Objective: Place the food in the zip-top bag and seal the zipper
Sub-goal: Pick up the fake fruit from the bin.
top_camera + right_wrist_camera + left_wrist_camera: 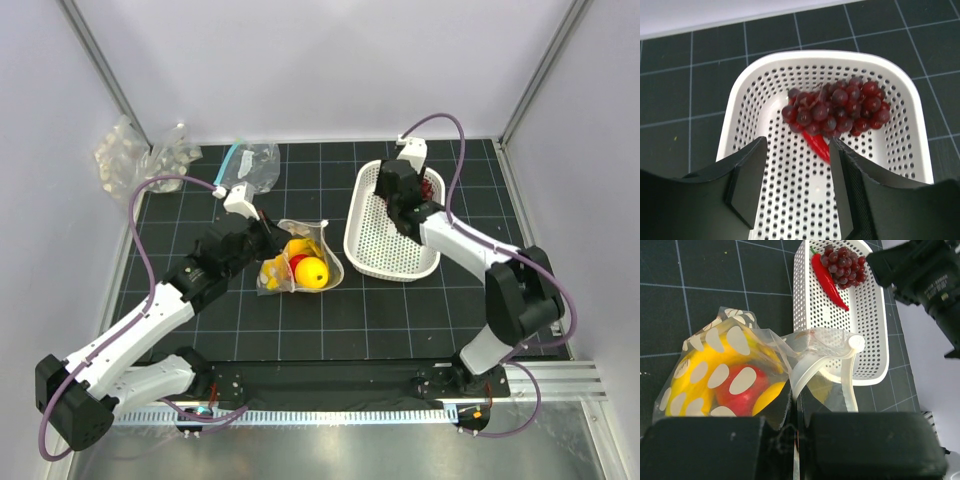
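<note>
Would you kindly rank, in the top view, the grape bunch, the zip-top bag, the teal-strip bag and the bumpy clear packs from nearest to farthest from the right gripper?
From the right gripper:
1. grape bunch, in the white basket right beside it.
2. zip-top bag, mid-table, to its left.
3. teal-strip bag, far edge, further left.
4. bumpy clear packs, far-left corner.

Top cam: high at near edge, looks down on whole worktop [330,320]. Wrist cams close-in — all share white basket [385,262].
</note>
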